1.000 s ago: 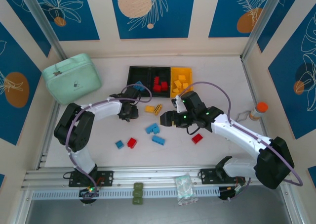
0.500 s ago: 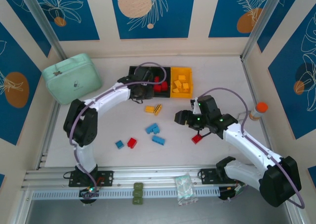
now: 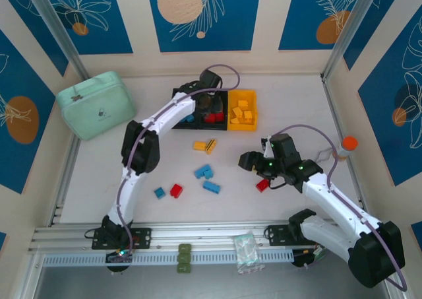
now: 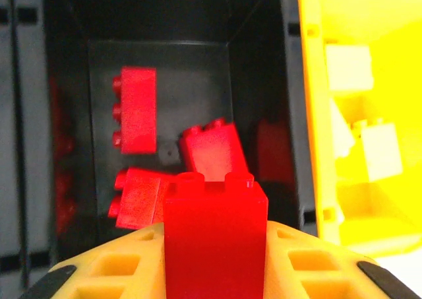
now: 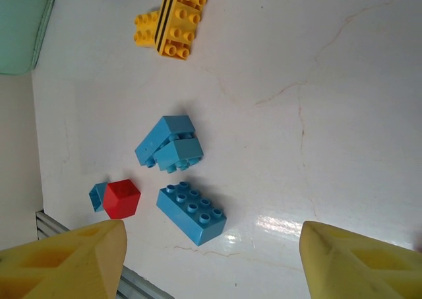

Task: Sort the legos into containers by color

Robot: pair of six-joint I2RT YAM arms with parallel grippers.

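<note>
Red lego pinched in left gripper, right gripper spread, empty

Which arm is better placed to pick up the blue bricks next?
Probably right: the right tool is open near the blue bricks; the left tool holds a red brick over the middle bin.

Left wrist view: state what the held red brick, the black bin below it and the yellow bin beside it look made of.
Red brick: moulded plastic, smooth, slightly glossy; crisp studs and even colour. Black bin: probably hard plastic, shiny; its walls mirror the red bricks inside. Yellow bin: likely the same plastic, glossy; thin moulded rim, bright glare.
</note>
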